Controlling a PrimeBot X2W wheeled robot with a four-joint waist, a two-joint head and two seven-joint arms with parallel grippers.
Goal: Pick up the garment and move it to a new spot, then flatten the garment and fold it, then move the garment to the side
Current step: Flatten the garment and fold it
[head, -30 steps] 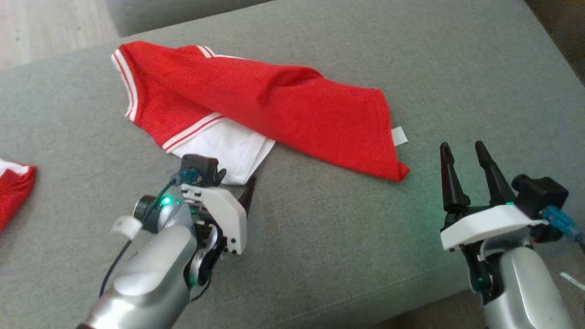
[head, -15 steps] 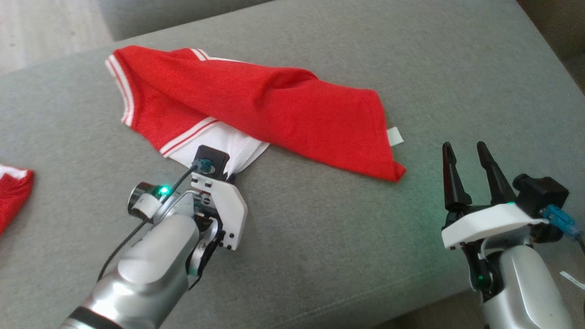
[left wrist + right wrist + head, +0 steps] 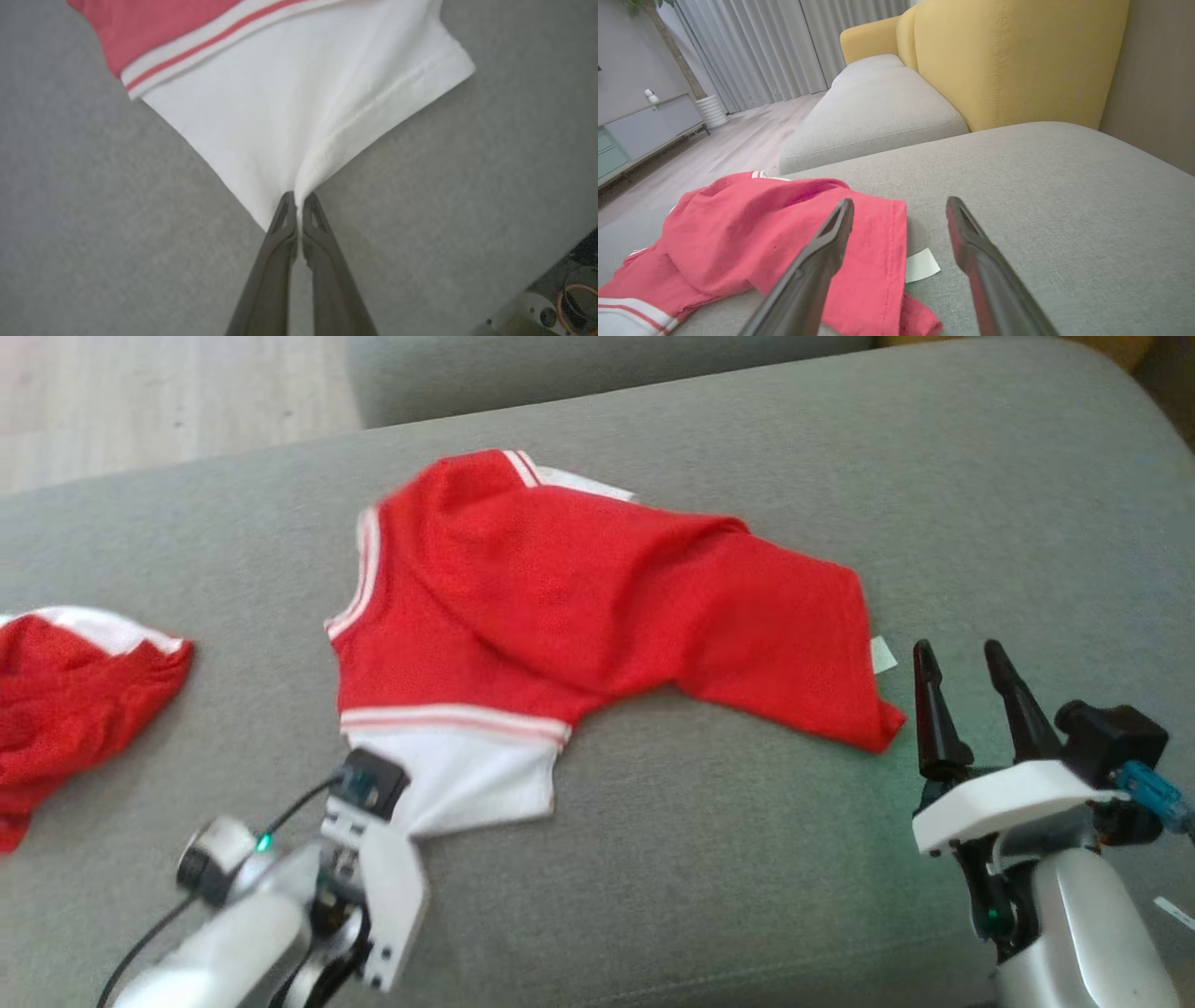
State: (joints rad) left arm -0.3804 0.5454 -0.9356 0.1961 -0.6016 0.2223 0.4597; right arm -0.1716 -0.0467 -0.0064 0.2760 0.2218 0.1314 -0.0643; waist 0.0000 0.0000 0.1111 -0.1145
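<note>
Lying at the far left of a grey sofa cushion (image 3: 747,859) is a second red cloth (image 3: 75,681), cut off by the edge of the head view, so its full shape is unknown. Next comes the left end effector (image 3: 295,205), pinched tight on the corner of the white panel (image 3: 299,102) of the garment (image 3: 579,607). In the head view its fingers are hidden under its own wrist housing; the left wrist view shows the grip clearly. The garment, red with white stripes, rests crumpled across the middle of the cushion, a small white tag (image 3: 882,655) at its right edge. Just beside that edge, the right end effector (image 3: 966,681) hovers with fingers spread wide, holding nothing.

Judging by this, flattening is under way: the left end effector has pulled the white panel out toward the front, and folding and setting aside remain. The head view is blurred, the lower layers are covered, and whether this is a shirt or shorts is hard to tell.
</note>
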